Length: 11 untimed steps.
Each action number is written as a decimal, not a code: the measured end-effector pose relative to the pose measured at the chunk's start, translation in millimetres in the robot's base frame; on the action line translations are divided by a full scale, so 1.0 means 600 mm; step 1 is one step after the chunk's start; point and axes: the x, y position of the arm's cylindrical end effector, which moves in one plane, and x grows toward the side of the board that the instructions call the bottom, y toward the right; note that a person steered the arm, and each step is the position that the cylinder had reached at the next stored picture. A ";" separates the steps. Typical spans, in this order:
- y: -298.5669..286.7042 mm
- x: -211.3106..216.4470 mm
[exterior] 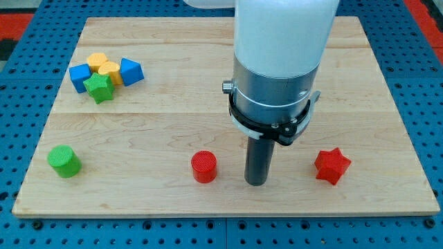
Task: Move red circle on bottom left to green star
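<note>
A red circle (204, 167) lies near the view's bottom, a little left of centre. A green star (100, 88) sits at the view's upper left, packed in a cluster with other blocks. My tip (257, 182) rests on the board just to the right of the red circle, a small gap apart from it. The green star is far off to the upper left of my tip.
Around the green star are a blue block (80, 77), a second blue block (131, 71) and two yellow blocks (104, 66). A green circle (64, 161) lies at the bottom left. A red star (331, 166) lies right of my tip. The arm's wide body (280, 62) hides the board's top centre.
</note>
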 end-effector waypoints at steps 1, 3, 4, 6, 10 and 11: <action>-0.012 -0.005; -0.124 -0.060; -0.180 -0.060; -0.183 0.002; -0.375 -0.050; -0.396 -0.124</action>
